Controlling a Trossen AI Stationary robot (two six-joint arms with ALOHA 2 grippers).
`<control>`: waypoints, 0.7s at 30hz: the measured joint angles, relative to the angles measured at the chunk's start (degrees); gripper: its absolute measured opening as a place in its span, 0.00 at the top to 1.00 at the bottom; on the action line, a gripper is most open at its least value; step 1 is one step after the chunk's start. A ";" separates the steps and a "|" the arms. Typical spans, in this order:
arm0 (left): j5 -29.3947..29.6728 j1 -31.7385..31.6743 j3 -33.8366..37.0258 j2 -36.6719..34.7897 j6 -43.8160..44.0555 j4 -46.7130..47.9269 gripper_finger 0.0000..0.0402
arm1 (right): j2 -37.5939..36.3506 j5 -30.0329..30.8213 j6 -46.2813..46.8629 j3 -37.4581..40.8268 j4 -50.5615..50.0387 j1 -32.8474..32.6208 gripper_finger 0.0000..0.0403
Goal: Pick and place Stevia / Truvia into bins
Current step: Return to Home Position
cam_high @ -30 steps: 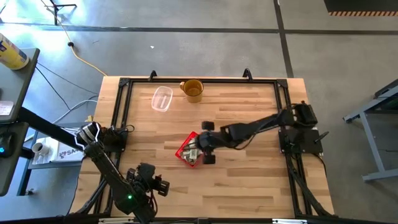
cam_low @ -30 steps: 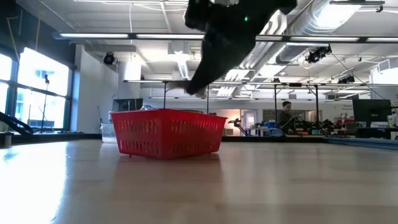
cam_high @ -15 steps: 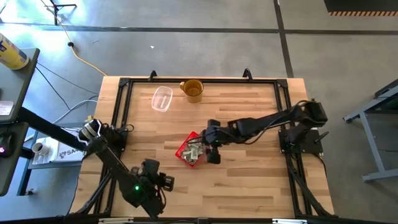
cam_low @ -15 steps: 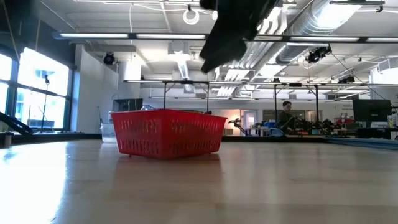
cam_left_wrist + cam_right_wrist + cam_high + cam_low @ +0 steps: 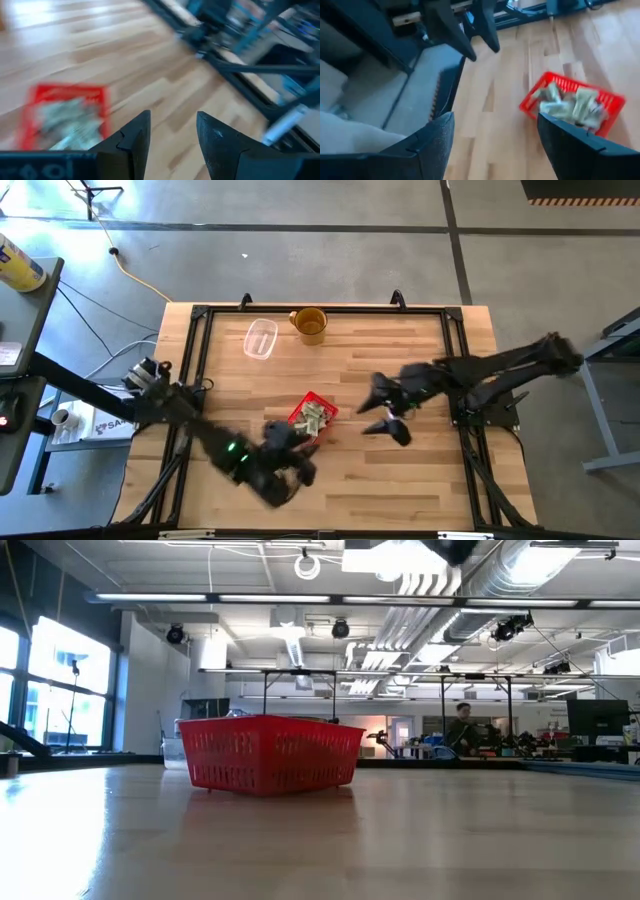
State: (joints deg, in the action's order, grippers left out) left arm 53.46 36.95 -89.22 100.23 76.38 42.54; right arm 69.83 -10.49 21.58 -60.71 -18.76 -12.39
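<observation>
The red basket (image 5: 301, 415) stands near the middle of the counter (image 5: 430, 470), low-walled and open at the top; a loose heap of pale green and white Stevia packets (image 5: 317, 417) lies inside it, some flat, some tilted across one another; whatever is printed on them is too blurred to read. Toward the far edge of the counter, well apart from the basket, a clear plastic container (image 5: 261, 338) lies just beside a yellow-brown mug (image 5: 310, 325); what either one holds cannot be told.

The left end effector (image 5: 298, 468) is just beside the basket, on the side toward the counter's front edge; its fingers (image 5: 131, 142) stand apart with only bare wood showing between them, gripping nothing; the filled basket shows ahead of it. The right end effector (image 5: 380, 412) is near the basket's right side but clear of it; its fingers (image 5: 432, 145) are spread wide, empty, with the basket and its packets ahead.

From counter height the basket rests flat on the wood and its walls hide the packets; a person (image 5: 462, 725) shows far back in the room.
</observation>
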 joint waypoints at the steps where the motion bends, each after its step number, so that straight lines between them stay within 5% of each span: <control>1: -2.74 -1.77 1.74 -0.58 -6.41 -6.70 0.52 | -2.77 0.83 2.12 4.78 4.15 -1.21 0.32; 6: -23.58 -10.45 10.37 -1.20 -38.52 -43.16 0.52 | -15.07 -1.25 9.78 23.69 29.83 -4.54 0.32; 11: -44.61 -20.30 14.49 -7.34 -52.96 -54.99 0.52 | -24.23 1.24 6.08 26.82 28.55 -0.46 0.32; 15: -47.75 -25.59 21.96 -17.51 -56.75 -56.97 0.52 | -30.84 5.52 1.07 26.58 24.00 1.25 0.32; 21: -45.32 -25.44 44.23 -42.86 -62.32 -66.57 0.52 | -35.42 13.22 3.09 26.76 14.75 1.32 0.32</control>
State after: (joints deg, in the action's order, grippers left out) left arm 8.13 11.50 -44.99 57.36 14.06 -24.02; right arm 34.41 2.73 24.67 -33.95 -4.01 -11.07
